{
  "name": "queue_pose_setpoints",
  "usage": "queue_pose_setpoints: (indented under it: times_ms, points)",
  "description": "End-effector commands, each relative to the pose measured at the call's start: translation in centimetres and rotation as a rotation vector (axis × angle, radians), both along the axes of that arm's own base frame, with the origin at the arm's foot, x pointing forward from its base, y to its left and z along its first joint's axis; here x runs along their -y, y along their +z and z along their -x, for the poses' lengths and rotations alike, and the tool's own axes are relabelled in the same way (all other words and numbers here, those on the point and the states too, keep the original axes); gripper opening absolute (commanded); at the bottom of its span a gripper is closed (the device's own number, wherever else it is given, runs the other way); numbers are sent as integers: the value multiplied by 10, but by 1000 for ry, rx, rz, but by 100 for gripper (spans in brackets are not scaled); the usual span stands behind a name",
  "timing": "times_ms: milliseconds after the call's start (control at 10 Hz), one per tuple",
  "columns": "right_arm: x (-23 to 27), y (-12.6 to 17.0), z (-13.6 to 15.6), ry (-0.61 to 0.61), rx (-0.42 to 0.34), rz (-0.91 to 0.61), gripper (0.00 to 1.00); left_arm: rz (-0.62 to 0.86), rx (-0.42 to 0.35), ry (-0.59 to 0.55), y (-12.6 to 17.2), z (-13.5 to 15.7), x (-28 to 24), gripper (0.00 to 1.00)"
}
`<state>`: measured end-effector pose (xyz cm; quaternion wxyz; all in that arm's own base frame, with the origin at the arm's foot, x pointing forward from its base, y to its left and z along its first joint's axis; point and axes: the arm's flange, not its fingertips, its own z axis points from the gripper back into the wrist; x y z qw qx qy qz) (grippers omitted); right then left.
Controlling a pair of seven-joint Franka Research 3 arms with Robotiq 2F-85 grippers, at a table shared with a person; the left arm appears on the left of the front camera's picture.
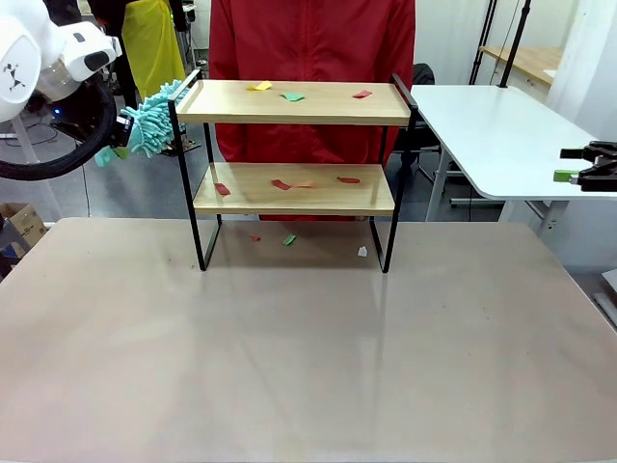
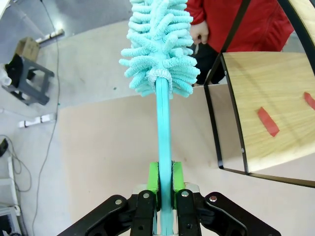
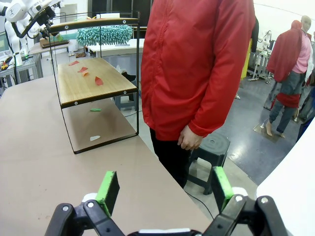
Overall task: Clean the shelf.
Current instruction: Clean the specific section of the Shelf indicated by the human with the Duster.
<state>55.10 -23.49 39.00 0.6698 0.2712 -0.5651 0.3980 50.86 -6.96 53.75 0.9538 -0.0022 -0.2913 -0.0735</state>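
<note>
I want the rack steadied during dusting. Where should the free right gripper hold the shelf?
Probably the raised black side rail at the shelf's right end, coming from the right: it is a thin bar standing clear of the top board, and the open right gripper sits on that side.

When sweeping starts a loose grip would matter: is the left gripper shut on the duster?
Shut on the duster: the left gripper's green pads press both sides of its turquoise handle.
</note>
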Motion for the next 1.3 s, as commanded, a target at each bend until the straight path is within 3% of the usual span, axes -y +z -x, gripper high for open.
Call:
queue_pose_setpoints:
  times_ms: [0,300,400,600,800,1200]
  points:
    - [-3,2,2,4,0,2,100,-81,-66,-12,30,15,-6,13]
    - [-3,2,2,4,0,2,100,-260,-252,-73,94,61,0,13]
    - [-3,2,2,4,0,2,100,-336,-364,-108,112,78,2,13]
    - [-3,2,2,4,0,2,100,-425,-555,-181,135,110,9,13]
    - [-3,2,2,4,0,2,100,-512,-706,-341,142,146,16,13]
    - [-3,2,2,4,0,2,100,-552,-764,-689,134,203,12,13]
